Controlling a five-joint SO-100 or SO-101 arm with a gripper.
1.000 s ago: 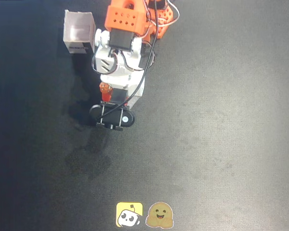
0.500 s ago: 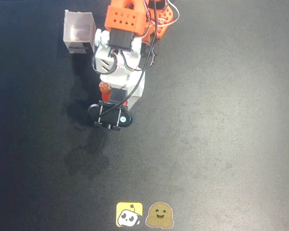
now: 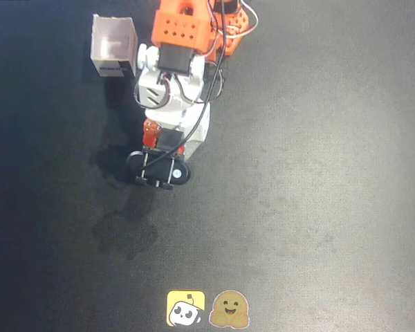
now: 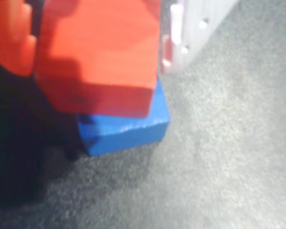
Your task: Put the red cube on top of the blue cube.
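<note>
In the wrist view the red cube [image 4: 100, 57] sits between my gripper's [image 4: 95, 59] two jaws, the orange finger [image 4: 9, 38] on its left and the white finger [image 4: 178, 33] on its right. The red cube is on top of the blue cube [image 4: 126, 131], turned a little and overhanging its left side. The blue cube rests on the dark mat. I cannot tell whether the two cubes touch or a thin gap is left. In the overhead view the arm's wrist [image 3: 191, 124] covers both cubes.
A white open box [image 3: 114, 45] stands at the back left next to the arm's base [image 3: 183, 31]. Two small stickers [image 3: 186, 308] lie on the dark mat's front edge.
</note>
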